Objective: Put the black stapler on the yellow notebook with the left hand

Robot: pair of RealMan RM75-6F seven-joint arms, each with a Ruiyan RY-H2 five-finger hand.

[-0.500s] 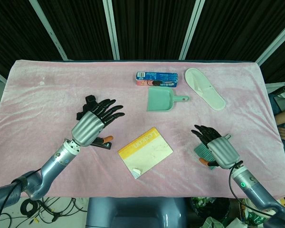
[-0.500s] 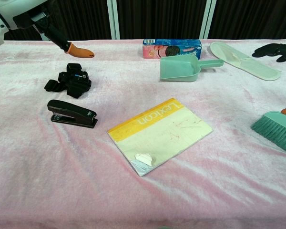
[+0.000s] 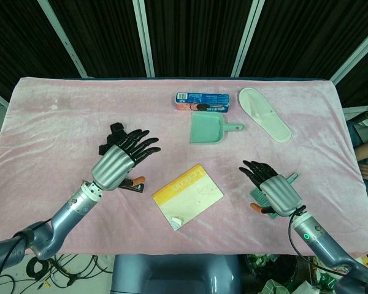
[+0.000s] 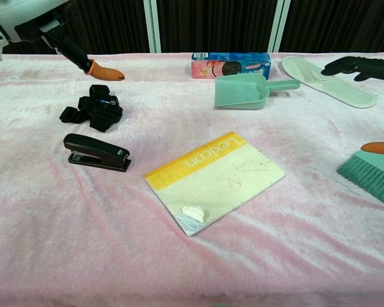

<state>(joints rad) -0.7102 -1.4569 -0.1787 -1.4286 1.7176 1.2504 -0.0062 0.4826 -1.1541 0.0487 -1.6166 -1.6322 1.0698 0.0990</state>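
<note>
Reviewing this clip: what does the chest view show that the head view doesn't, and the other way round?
Only the chest view shows the black stapler whole, lying untouched on the pink cloth left of the yellow notebook, and the green brush's bristles unobstructed.

Only the head view shows the left hand whole, fingers spread, hovering above the stapler and hiding most of it, and the right hand over the brush.

Both show the notebook, green dustpan, cookie box, white slipper and black strap bundle.
</note>
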